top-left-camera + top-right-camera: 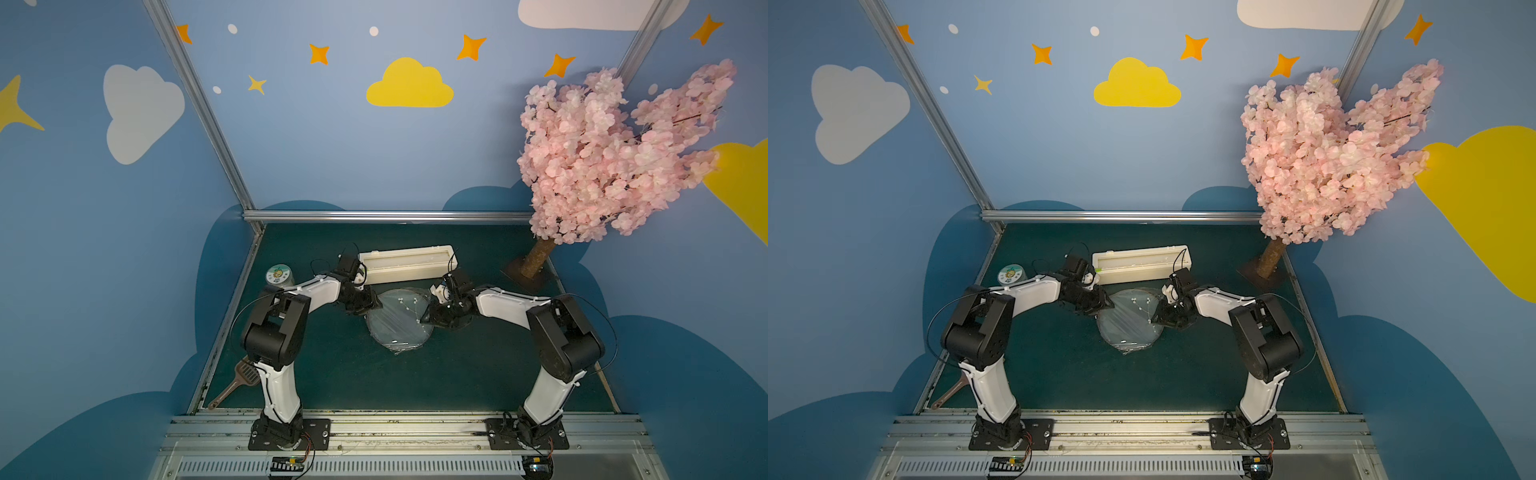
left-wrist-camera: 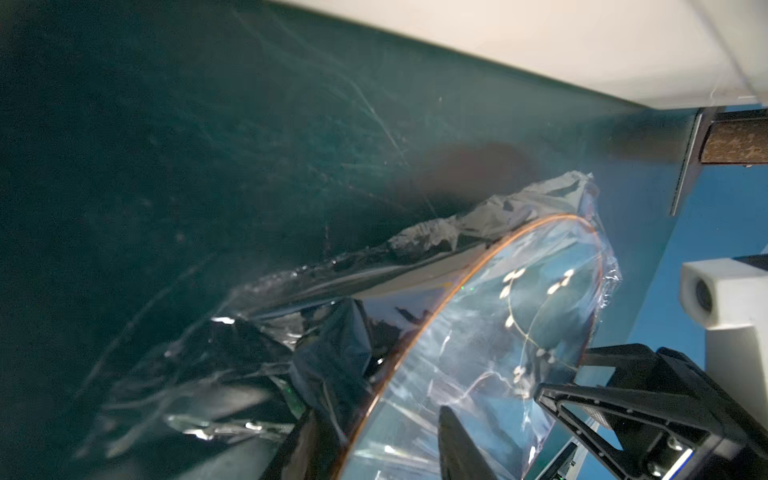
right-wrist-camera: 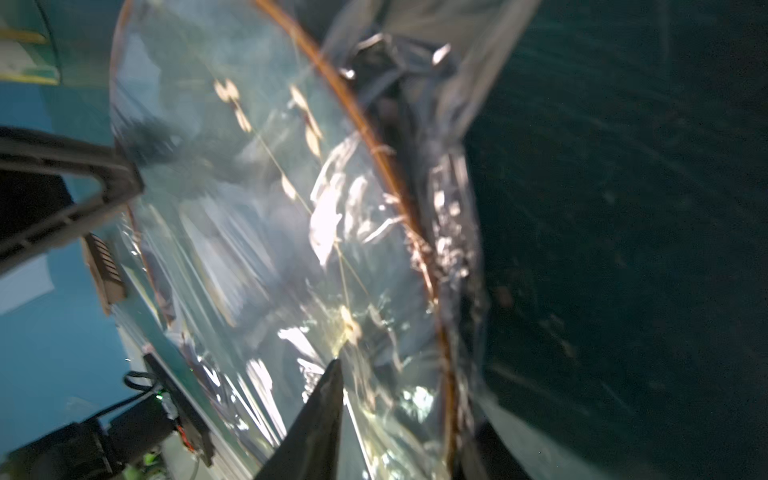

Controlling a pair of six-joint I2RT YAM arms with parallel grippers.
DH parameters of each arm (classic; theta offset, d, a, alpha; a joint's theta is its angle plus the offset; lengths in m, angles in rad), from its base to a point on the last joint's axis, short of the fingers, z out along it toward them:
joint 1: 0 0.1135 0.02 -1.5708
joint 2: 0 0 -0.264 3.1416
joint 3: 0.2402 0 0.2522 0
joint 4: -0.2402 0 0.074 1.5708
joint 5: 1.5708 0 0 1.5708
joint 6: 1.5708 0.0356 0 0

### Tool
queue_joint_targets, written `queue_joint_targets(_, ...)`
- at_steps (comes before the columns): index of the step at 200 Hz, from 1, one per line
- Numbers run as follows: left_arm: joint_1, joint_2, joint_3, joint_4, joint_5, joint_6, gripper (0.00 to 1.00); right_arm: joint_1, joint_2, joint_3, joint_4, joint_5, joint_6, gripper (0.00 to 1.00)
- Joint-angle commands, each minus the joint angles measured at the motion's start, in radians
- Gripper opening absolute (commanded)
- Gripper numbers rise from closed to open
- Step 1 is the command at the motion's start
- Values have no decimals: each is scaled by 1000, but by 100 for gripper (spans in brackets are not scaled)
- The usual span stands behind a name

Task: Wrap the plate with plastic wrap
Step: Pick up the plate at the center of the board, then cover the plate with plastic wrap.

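The plate (image 1: pixel 397 328) (image 1: pixel 1127 324), grey-blue with a brown rim and white blossoms, lies mid-table under the plastic wrap (image 1: pixel 399 351). The film is stretched over its face, and its crinkled edges hang round the rim (image 2: pixel 436 232) (image 3: pixel 453 208). My left gripper (image 1: pixel 374 305) (image 2: pixel 374 415) is at the plate's left edge. One finger (image 2: pixel 457 444) is over the plate's face and the other is below the rim, with a gap between them. My right gripper (image 1: pixel 426 318) (image 3: pixel 407 395) is at the plate's right edge. Its upper fingertip (image 3: pixel 328 399) presses on the wrapped face and the other finger is under the rim.
A long cream dispenser box (image 1: pixel 407 264) lies just behind the plate. A small jar (image 1: pixel 279 276) stands at the back left and a brown scoop (image 1: pixel 237 380) lies at the front left. The trunk of a pink blossom tree (image 1: pixel 536 257) stands at the back right.
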Motion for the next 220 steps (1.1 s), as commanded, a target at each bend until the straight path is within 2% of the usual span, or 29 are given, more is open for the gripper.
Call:
queue_joint_targets(1, -28, 19, -20, 57, 59, -42, 46, 10, 34, -54, 226, -105, 148, 38)
queue_joint_targets(29, -40, 17, -43, 89, 76, -64, 46, 8, 34, -123, 379, -129, 218, 36)
queue_joint_targets(81, -23, -47, -59, 108, 124, -97, 48, -32, -58, -211, 527, -177, 237, 18)
queue_joint_targets(140, 47, -221, -23, 29, 83, -87, 56, -123, -169, -274, 625, -274, 248, 1)
queue_joint_targets(159, 92, -279, -27, 33, 92, -86, 58, -153, -194, -272, 632, -308, 259, 0)
queue_joint_targets(175, 121, -304, -34, 70, 149, -94, 59, -171, -215, -274, 640, -327, 272, 0)
queue_joint_targets(197, 131, -297, -35, 119, 227, -104, 59, -189, -244, -289, 694, -359, 298, 0)
queue_joint_targets(220, 131, -266, -31, 159, 258, -125, 59, -191, -264, -294, 733, -384, 320, 0)
